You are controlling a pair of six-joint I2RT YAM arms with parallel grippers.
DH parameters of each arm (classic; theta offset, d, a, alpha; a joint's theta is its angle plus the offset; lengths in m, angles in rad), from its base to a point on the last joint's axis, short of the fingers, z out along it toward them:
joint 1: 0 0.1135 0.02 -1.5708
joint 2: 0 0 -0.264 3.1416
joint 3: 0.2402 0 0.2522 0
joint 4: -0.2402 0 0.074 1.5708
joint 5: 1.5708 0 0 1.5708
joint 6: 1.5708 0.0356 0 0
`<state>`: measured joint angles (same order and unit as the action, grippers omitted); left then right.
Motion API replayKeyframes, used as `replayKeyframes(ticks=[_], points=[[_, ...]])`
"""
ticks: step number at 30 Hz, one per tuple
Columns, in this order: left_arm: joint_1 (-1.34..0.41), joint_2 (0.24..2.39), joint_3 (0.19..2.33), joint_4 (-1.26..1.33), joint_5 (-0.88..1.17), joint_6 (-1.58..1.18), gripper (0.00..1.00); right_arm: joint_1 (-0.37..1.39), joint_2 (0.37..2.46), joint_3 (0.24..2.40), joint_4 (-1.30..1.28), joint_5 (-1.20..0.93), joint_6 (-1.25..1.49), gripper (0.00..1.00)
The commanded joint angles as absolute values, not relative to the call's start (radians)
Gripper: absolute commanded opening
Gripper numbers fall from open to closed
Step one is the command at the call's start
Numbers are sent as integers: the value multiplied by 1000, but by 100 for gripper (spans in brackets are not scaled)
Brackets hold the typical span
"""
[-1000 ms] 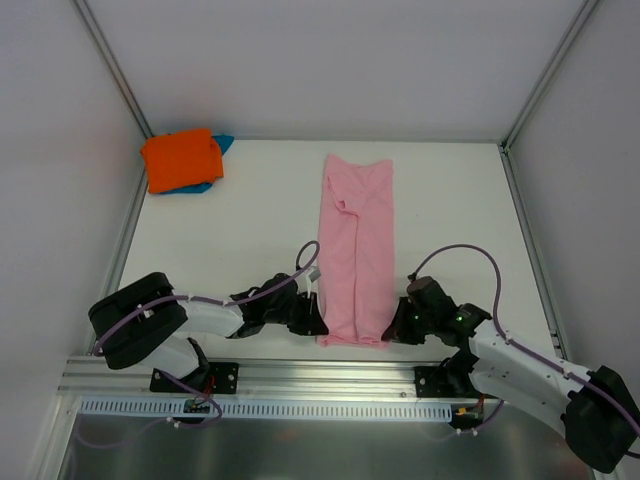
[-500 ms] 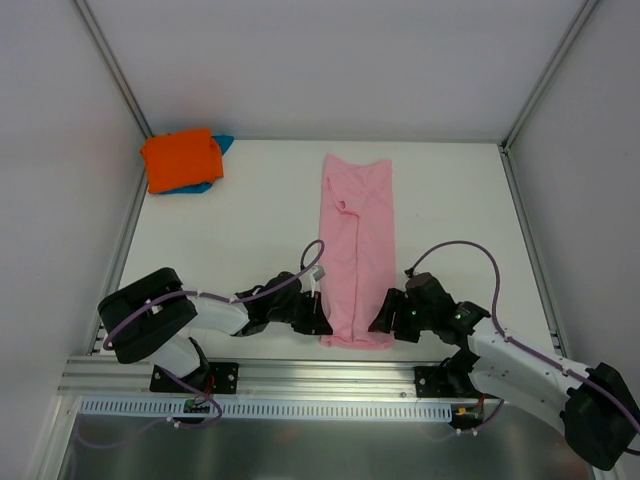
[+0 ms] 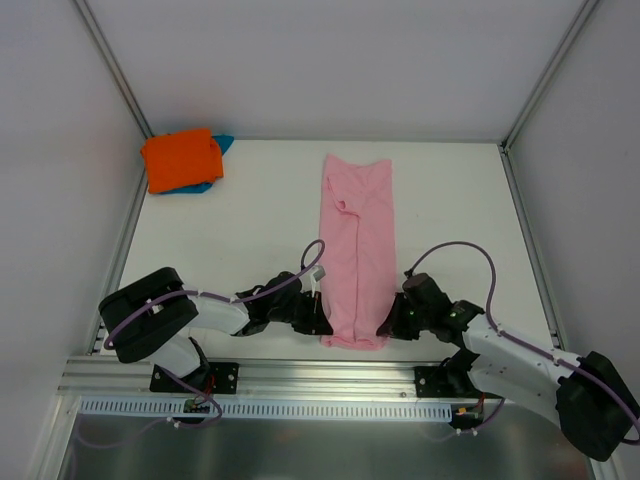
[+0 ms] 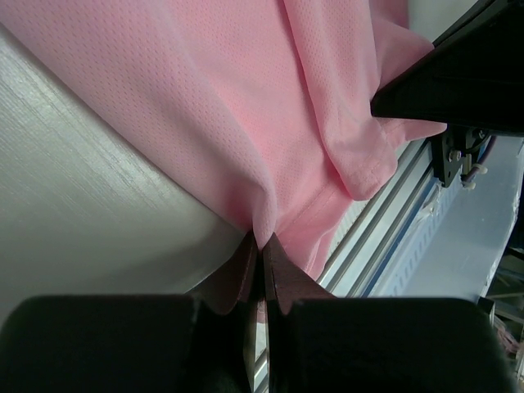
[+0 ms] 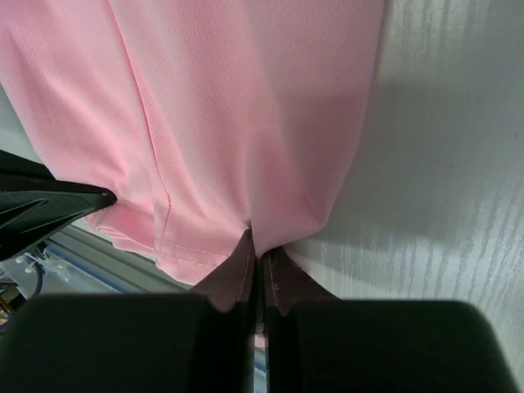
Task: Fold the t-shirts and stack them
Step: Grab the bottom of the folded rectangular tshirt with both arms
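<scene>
The light pink t-shirt [image 3: 357, 250] lies folded into a long narrow strip down the middle of the table. My left gripper [image 3: 320, 322] is shut on its near left edge; in the left wrist view [image 4: 263, 242] pink cloth [image 4: 246, 106] is pinched between the tips. My right gripper [image 3: 385, 328] is shut on its near right edge, as the right wrist view [image 5: 257, 248] shows with the cloth [image 5: 246, 106]. The bright orange t-shirt [image 3: 180, 158] lies folded on the teal-blue one [image 3: 222, 145] at the far left corner.
The metal rail [image 3: 320, 375] runs along the table's near edge just below the shirt's hem. Frame posts [image 3: 115, 75] and side walls bound the table left and right.
My right gripper is still at the shirt's near right corner and shut on it. My left gripper has shifted slightly right along the left edge. The hem has bunched a little.
</scene>
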<state>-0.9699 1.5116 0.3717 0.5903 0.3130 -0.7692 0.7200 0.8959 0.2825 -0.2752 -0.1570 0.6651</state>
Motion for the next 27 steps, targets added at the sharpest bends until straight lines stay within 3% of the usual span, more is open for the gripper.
replayKeyframes(ticks=[1,21,27], points=[[-982,1517,371,532,305,-750,0,729,922,262,-342,-103,641,0],[-1046,1379,353,443,305,-845,0,741,697,259,-543,-140,650,0],[-1057,1223,471,198,261,-792,0,741,689,394,-647,-118,600,0]])
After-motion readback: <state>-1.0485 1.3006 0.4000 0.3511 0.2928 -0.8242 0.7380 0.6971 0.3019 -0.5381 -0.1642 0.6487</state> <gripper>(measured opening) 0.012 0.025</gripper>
